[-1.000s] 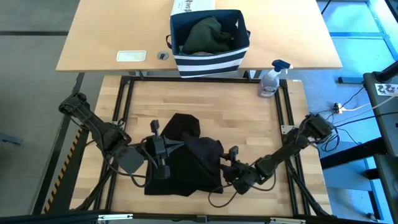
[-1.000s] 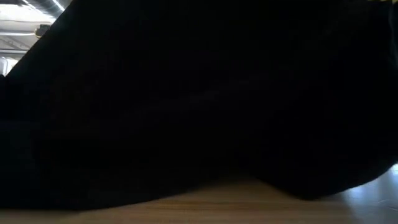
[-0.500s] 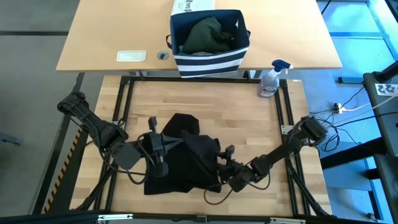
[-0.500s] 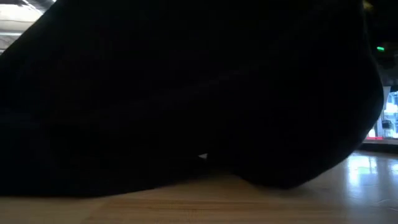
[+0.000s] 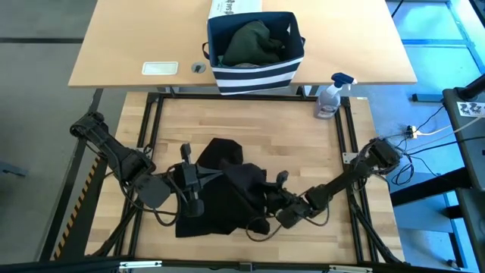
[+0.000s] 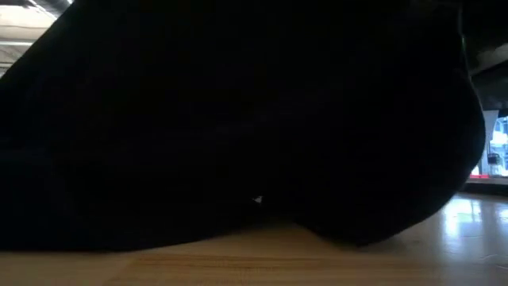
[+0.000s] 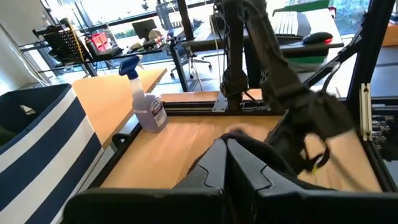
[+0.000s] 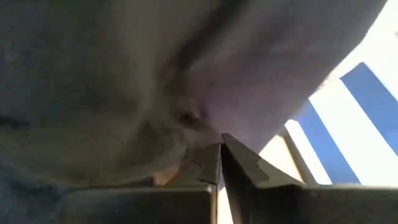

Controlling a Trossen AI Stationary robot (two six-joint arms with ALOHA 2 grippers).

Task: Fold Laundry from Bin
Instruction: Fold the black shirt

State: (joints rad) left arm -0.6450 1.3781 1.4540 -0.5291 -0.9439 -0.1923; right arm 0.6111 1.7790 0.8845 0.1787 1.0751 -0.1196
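Black garment (image 5: 223,193) lies crumpled on the desk (image 5: 303,144); both tools, left (image 5: 198,176) and right (image 5: 267,203), pinch its edges, ready to spread it flat.

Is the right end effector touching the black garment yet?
Touching. The right wrist view shows the right end effector shut with the black garment pinched at its tips.

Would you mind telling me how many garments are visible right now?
2: a black garment on the wooden table between the grippers, and a dark green garment in the striped bin. More may lie hidden underneath it.
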